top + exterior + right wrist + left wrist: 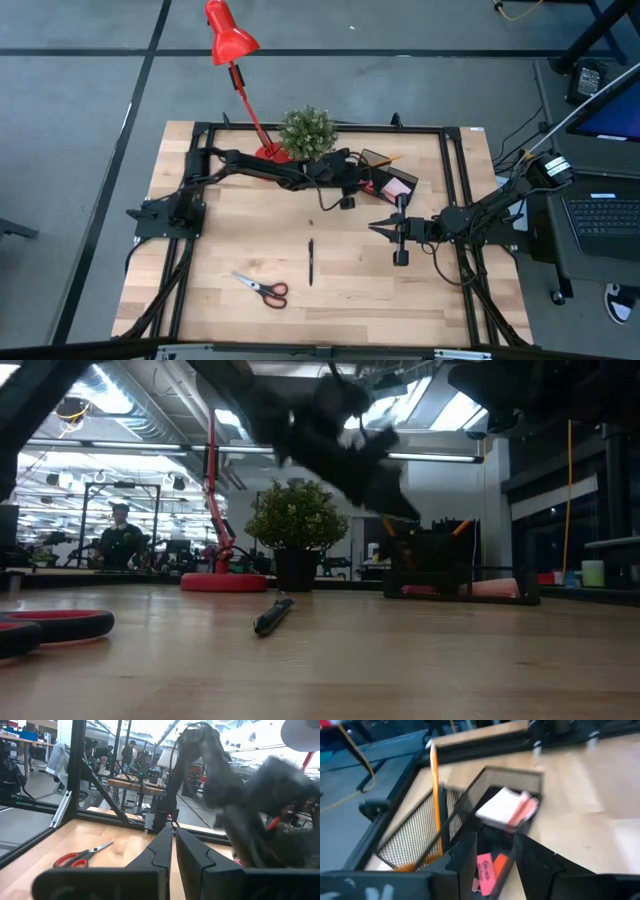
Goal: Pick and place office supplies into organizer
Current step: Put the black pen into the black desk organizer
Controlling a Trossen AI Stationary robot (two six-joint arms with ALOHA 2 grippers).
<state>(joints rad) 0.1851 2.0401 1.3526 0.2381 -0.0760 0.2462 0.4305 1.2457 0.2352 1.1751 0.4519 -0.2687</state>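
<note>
Organizer (385, 175) sits far right on your table (220, 250); the left arm stretches over it, left pincer (492, 857) spread, holding nothing. Right pincer (380, 229) is clenched, empty.

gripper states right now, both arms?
Left gripper: open over the organizer, holding nothing.
Right gripper: shut, empty, hovering above the table away from the organizer.

Left arm (340, 435): motion-blurred in low view, gripper not readable.
Scissors (45, 628): cut off at low view's left edge, handles only.
Organizer (420, 835): blurred in left wrist view; pink item (485, 870) partly behind fingers (462, 862).
Plant (300, 837): blurred, partly hidden by left arm in right wrist view.
</note>
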